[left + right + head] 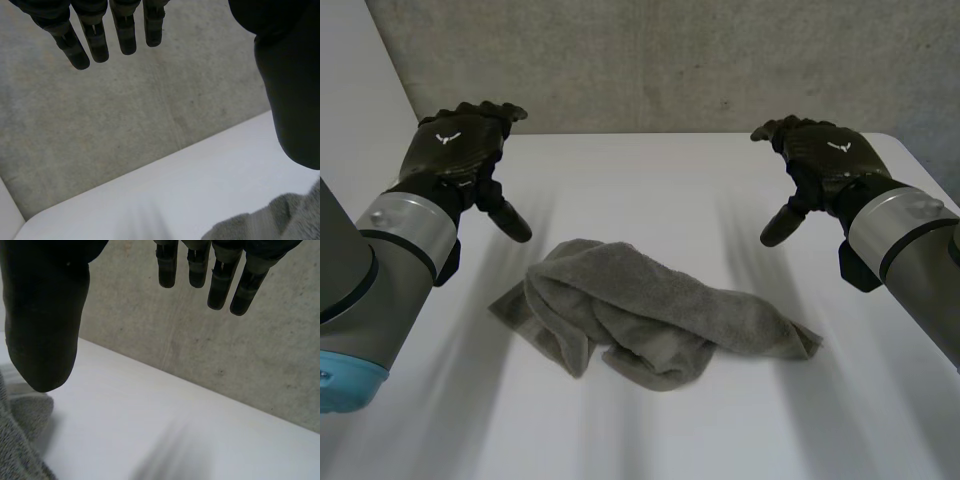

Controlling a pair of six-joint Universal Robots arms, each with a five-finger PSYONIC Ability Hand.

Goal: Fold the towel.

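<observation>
A grey towel (645, 315) lies crumpled in a loose heap on the middle of the white table (650, 180). My left hand (460, 145) hovers above the table, back and left of the towel, open with straight fingers (95, 37) and nothing in it. My right hand (820, 160) hovers back and right of the towel, likewise open, fingers (220, 282) straight and empty. A bit of the towel (280, 220) lies near the thumb in the left wrist view. Another bit of towel (20, 440) sits below the thumb in the right wrist view.
A grey concrete wall (670, 60) rises behind the table's far edge. Bare tabletop surrounds the towel on all sides.
</observation>
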